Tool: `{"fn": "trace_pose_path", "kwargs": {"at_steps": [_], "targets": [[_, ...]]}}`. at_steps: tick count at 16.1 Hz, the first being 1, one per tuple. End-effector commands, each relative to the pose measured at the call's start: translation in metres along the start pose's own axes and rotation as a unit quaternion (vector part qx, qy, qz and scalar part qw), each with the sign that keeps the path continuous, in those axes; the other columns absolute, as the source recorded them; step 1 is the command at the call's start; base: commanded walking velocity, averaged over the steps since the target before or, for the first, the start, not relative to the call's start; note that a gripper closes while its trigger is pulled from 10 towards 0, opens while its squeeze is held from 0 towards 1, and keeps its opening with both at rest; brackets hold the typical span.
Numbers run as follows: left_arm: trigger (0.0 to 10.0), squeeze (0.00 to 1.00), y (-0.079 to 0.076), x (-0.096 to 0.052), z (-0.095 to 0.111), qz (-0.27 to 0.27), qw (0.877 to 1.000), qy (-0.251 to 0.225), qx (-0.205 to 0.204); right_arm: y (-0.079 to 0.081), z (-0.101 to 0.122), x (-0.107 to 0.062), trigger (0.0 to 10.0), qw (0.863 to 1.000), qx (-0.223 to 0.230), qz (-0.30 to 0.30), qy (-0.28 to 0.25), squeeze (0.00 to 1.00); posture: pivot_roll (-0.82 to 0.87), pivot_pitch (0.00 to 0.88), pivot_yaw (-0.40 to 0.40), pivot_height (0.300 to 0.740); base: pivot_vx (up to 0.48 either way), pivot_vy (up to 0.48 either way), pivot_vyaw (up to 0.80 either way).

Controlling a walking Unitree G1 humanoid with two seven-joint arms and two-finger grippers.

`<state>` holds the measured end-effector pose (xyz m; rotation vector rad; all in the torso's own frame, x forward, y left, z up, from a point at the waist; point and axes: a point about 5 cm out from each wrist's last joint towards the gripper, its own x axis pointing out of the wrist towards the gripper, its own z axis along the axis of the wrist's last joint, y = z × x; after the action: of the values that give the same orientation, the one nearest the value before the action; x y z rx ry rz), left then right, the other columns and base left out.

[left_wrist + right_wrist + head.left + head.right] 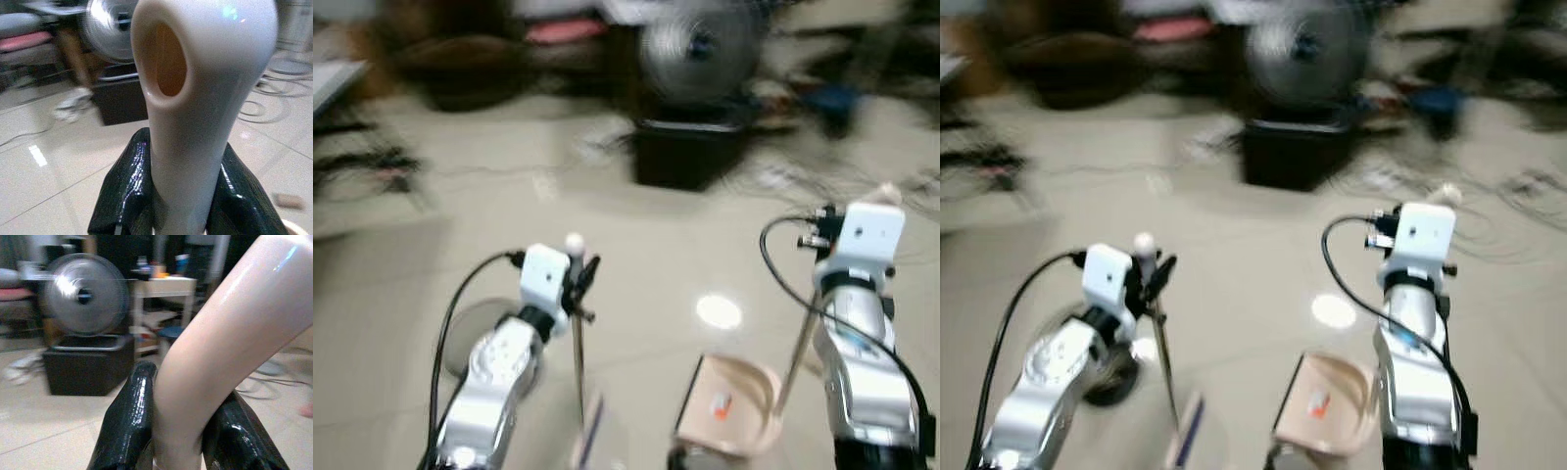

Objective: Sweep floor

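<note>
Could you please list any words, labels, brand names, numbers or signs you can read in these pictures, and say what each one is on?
None can be read.
Dustpan: it carries a small orange patch, too blurred to tell whether it is a label.
Fan and the black box under it: no lettering can be made out.
Broom handle in the left gripper and dustpan handle in the right gripper: plain, unmarked.

1 fan top centre, 1 black box under it. 1 broom lower left, 1 dustpan lower centre. 2 grippers: left, right.
</note>
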<state>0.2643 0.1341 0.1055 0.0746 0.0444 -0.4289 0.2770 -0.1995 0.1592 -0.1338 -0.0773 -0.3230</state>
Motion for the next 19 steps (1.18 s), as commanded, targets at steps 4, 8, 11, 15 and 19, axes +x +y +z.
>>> {"fn": "trace_pose_path", "kwargs": {"at_steps": [4,8,11,15,19], "targets": [[10.0,0.00,0.005,0.002,0.006,0.009,1.000,-0.012,0.011,0.002,0.010,-0.002,10.0,1.000,0.007,0.004,-0.014,0.00,-0.09,0.018,0.076,0.740,0.000,0.000,-0.80],[10.0,0.00,0.006,0.005,0.006,0.022,1.000,-0.009,0.001,0.000,0.009,-0.003,10.0,1.000,0.004,0.003,-0.010,0.00,-0.09,0.023,0.079,0.740,0.000,0.000,-0.80],[10.0,0.00,0.007,0.010,0.011,0.036,0.999,-0.023,0.013,0.002,0.002,-0.006,10.0,1.000,-0.005,0.017,0.009,0.00,-0.09,0.029,0.083,0.740,0.000,0.000,-0.80],[10.0,0.00,0.009,0.013,0.019,0.047,0.997,-0.051,0.040,0.002,-0.022,-0.004,10.0,0.996,-0.067,0.033,0.053,0.00,-0.08,0.030,0.080,0.740,0.060,0.000,-0.25],[10.0,0.00,0.005,0.012,0.019,0.040,0.997,-0.052,0.044,0.003,-0.020,-0.004,10.0,0.997,-0.054,0.037,0.045,0.00,-0.08,0.033,0.081,0.740,0.315,0.000,0.00]]}}
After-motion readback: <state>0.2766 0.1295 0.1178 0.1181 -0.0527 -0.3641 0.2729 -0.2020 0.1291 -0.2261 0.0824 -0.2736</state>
